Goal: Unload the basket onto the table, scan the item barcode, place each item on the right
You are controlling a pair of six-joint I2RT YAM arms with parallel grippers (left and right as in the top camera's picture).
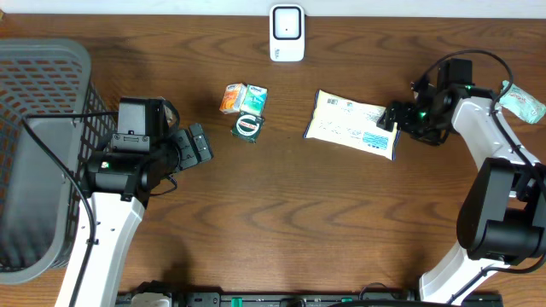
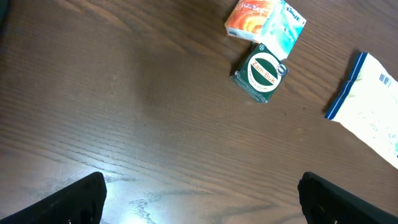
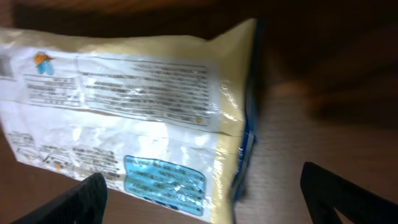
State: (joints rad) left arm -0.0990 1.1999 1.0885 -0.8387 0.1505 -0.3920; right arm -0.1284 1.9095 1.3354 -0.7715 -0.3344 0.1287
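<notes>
A white packet with blue print lies flat on the table below the white scanner. My right gripper hovers at the packet's right end, open. In the right wrist view the packet fills the left, and its blue-edged end lies between the spread fingers of the gripper without being pinched. I cannot make out a barcode among the print. My left gripper is open and holds nothing, left of a small green box; in its own view the gripper is over bare wood.
Orange and teal tissue packs lie beside the green box. A grey mesh basket fills the left side. A teal wrapped item sits at the right edge. The packet's blue end shows in the left wrist view.
</notes>
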